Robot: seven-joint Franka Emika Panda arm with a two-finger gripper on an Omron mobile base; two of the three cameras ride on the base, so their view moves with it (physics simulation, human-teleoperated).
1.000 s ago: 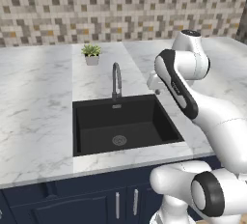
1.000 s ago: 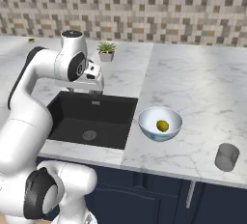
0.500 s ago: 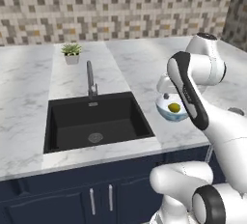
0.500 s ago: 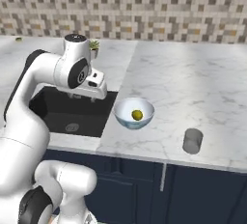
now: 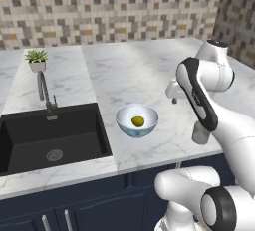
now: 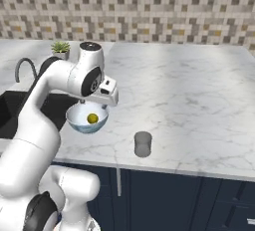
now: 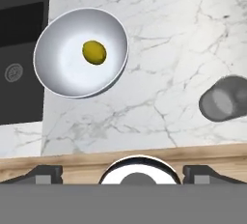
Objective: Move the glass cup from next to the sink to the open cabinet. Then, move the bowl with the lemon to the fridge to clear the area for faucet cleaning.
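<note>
The glass cup stands upright near the counter's front edge, right of the bowl; it also shows as a grey tumbler and partly behind my arm. The white bowl holds the lemon and sits just right of the black sink. My gripper hangs open and holds nothing, above the counter between bowl and cup, touching neither. The hand hovers beside the bowl. The faucet stands behind the sink. The open cabinet and the fridge are out of view.
A small potted plant sits behind the faucet by the tiled wall. A side wall closes the counter at the far right. Navy base cabinets run below the counter's front edge. Bare marble stretches right of the bowl.
The base has driven right along the counter, so the sink has slid left in both views and the bowl and cup now sit near my hand. The things themselves have not moved.
</note>
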